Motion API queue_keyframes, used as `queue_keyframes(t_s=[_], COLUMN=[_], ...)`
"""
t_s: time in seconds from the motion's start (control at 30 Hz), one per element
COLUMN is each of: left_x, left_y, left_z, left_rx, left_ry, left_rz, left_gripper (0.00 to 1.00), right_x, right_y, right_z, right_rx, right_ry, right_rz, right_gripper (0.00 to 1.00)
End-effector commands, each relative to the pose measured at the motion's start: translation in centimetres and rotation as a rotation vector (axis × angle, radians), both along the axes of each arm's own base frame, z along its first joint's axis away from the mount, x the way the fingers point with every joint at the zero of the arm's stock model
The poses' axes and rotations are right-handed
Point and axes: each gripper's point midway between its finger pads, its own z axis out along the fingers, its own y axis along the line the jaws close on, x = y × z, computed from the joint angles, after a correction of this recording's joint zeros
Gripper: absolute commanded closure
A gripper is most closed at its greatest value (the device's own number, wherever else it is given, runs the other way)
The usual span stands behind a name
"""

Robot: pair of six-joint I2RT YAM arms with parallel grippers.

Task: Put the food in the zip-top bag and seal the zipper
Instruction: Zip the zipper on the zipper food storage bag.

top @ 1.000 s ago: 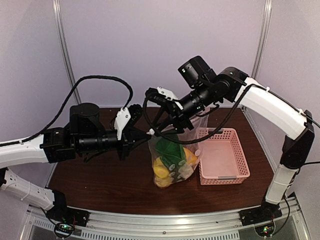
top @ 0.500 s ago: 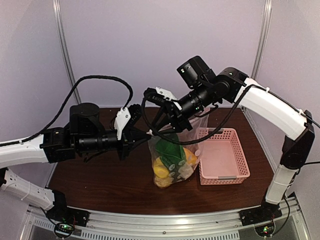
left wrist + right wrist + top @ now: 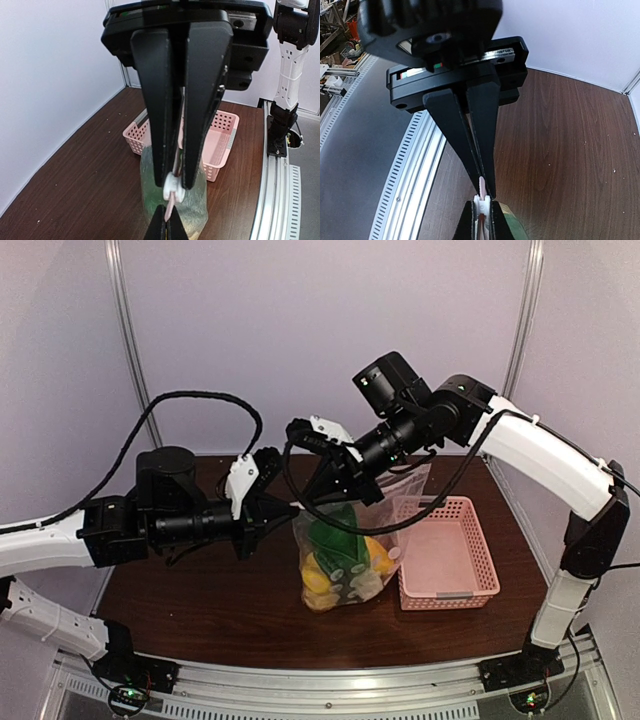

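The clear zip-top bag (image 3: 350, 555) hangs between my two grippers over the table, with the food inside: yellow lemons (image 3: 318, 578) and a green vegetable (image 3: 335, 533). My left gripper (image 3: 288, 508) is shut on the end of the pale pink zipper strip (image 3: 170, 204); its tips show at the bottom of the left wrist view (image 3: 166, 223). My right gripper (image 3: 312, 496) is shut on the white slider tab (image 3: 481, 202), which also shows in the left wrist view (image 3: 174, 188). The two grippers meet tip to tip at the bag's left corner.
The pink perforated basket (image 3: 470, 575) stands on the brown table right of the bag, with nothing showing in it; it also shows in the left wrist view (image 3: 225, 142). Black cables loop off both arms above the bag. A metal rail runs along the table's near edge.
Both my grippers have shifted slightly left together. The bag has shifted slightly left and up with them.
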Motion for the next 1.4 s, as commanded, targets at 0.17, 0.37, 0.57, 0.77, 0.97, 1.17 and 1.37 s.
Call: queue_keyframes(t_s=[0.17, 0.37, 0.57, 0.77, 0.97, 1.17, 1.37], left_x=[0.9, 0.9, 1.2, 1.4, 1.5, 1.7, 1.8], left_y=[3.3, 4.6, 5.2, 5.7, 6.0, 6.0, 6.2], left_z=[3.1, 2.4, 1.7, 1.6, 1.4, 1.3, 1.2], left_rx=[-0.11, -0.102, -0.088, -0.089, -0.089, -0.083, -0.083], left_ry=[-0.061, -0.058, -0.059, -0.064, -0.066, -0.069, -0.072], left_rz=[0.128, 0.167, 0.196, 0.219, 0.231, 0.243, 0.253], left_gripper=[1.0, 1.0, 1.0, 1.0, 1.0, 1.0, 1.0], right_x=[1.3, 3.1, 4.3, 5.4, 6.2, 6.6, 7.1], right_y=[-2.0, -4.3, -7.2, -10.4, -13.1, -14.2, -15.3], right_z=[-1.4, -1.7, -1.8, -2.3, -2.7, -2.9, -3.3], right_rx=[-0.105, -0.14, -0.168, -0.2, -0.22, -0.225, -0.243], right_ry=[-0.074, -0.062, -0.068, -0.066, -0.057, -0.056, -0.048], right_rz=[-0.04, -0.084, -0.14, -0.197, -0.246, -0.27, -0.287], right_gripper=[1.0, 1.0, 1.0, 1.0, 1.0, 1.0, 1.0])
